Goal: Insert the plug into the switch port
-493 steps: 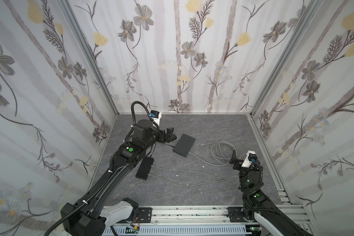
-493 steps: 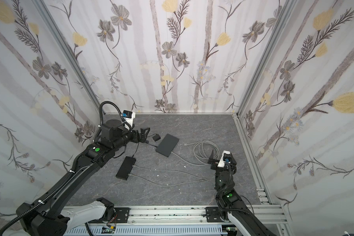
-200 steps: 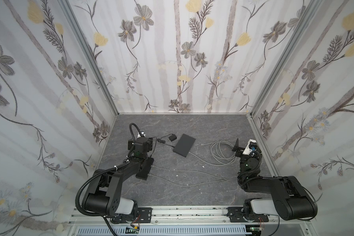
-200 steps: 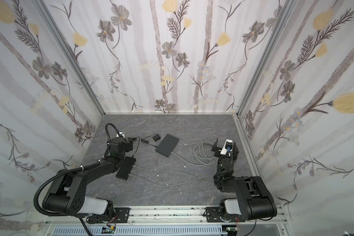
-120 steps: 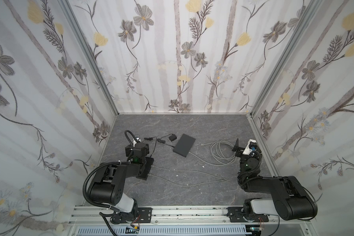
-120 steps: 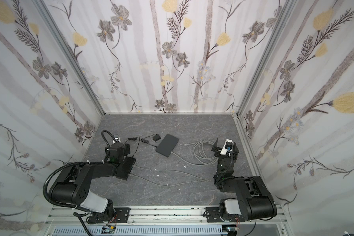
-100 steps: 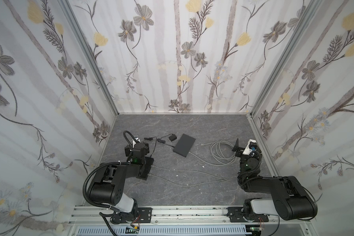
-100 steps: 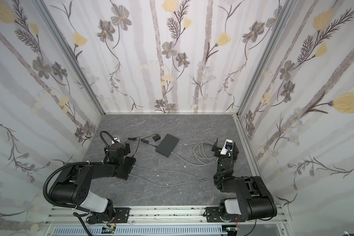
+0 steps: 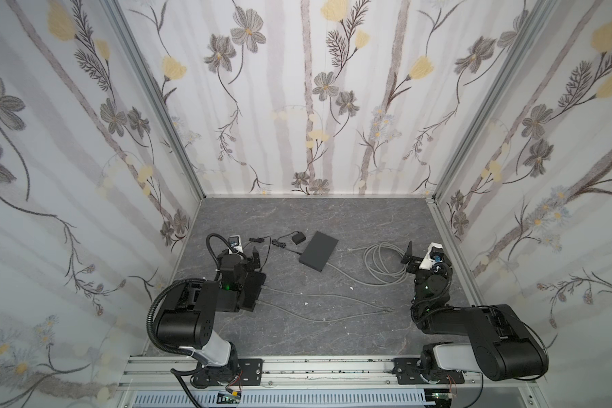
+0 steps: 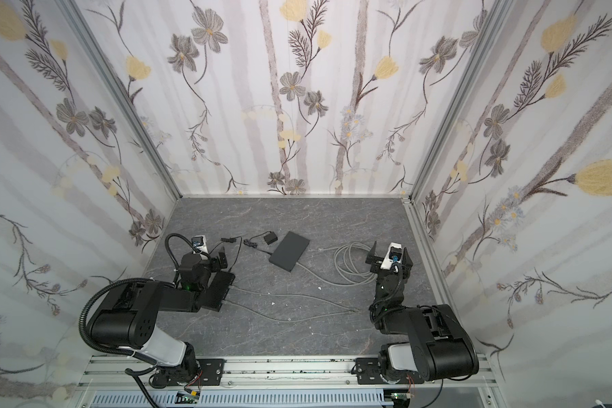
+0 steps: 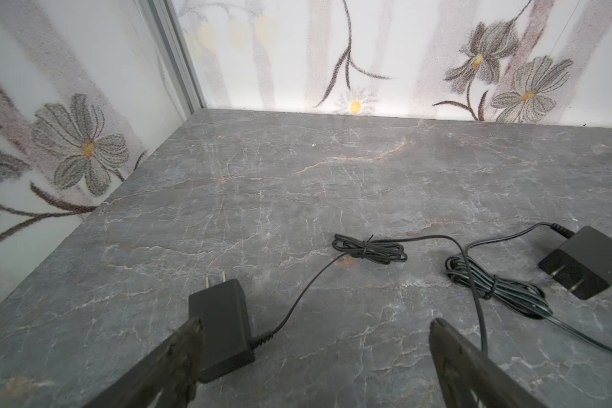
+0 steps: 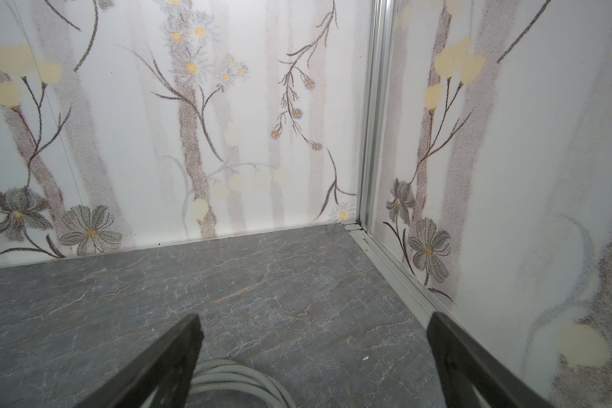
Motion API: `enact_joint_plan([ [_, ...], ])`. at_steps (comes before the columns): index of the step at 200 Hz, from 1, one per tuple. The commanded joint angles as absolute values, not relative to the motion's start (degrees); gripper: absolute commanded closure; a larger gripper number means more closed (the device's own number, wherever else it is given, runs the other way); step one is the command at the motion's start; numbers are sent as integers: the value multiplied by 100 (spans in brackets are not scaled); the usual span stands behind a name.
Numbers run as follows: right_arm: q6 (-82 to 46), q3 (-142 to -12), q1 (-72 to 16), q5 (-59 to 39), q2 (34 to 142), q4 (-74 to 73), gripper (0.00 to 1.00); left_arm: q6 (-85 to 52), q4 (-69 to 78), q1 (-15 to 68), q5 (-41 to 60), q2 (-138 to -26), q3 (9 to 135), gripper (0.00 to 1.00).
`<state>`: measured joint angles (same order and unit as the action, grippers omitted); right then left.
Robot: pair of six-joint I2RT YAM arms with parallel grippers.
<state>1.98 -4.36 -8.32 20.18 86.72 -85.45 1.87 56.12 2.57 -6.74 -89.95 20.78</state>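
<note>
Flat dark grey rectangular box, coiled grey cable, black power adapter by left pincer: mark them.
Flat dark grey rectangular box (image 9: 318, 250): in a top view, top face.
Coiled grey cable (image 12: 241, 379): right wrist view, loop's strands.
Black power adapter (image 11: 223, 318): left wrist view, body.

Black switch (image 9: 318, 250), grey cable (image 12: 241, 378), floral walls (image 9: 297, 106)

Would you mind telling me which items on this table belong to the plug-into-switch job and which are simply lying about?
Likely part of the job:
- flat dark switch
- second black switch
- coiled grey cable
- its loose plug

Just lying about:
- black power adapter
- second power adapter
- tied black cords
</note>
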Motion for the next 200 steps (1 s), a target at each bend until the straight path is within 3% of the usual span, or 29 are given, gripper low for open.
enact_joint_plan([
  [1,551,-119,-853,1190,8762,-9627,0,-61,5039,29,-228,-8962,2288,0],
  [14,498,-266,-830,1263,8738,-9387,0,-67,5080,24,-238,-8974,2294,0],
  [29,177,-938,-686,1580,8697,-8073,0,-62,5112,31,-242,-8992,2286,0],
  [46,-101,-1211,-348,1111,8596,-7299,0,-59,5104,26,-246,-8980,2284,0],
  [67,349,-753,-465,442,8540,-8090,0,-60,5091,28,-243,-8967,2283,0],
  [80,317,-644,-532,790,8648,-8517,0,-53,5097,37,-255,-8981,2277,0],
  [88,141,-985,-510,1087,8702,-7996,0,-55,5092,35,-255,-8968,2281,0],
  [99,-58,-1323,-275,748,8561,-7023,0,-53,5093,35,-255,-8974,2276,0],
  [128,272,-828,-336,235,8585,-8027,0,-59,5095,35,-255,-8970,2276,0],
  [153,-53,-1323,-212,543,8595,-7060,0,-61,5092,35,-248,-8970,2280,0],
  [200,45,-1113,-269,518,8641,-7591,0,-62,5090,42,-255,-8969,2276,0],
])
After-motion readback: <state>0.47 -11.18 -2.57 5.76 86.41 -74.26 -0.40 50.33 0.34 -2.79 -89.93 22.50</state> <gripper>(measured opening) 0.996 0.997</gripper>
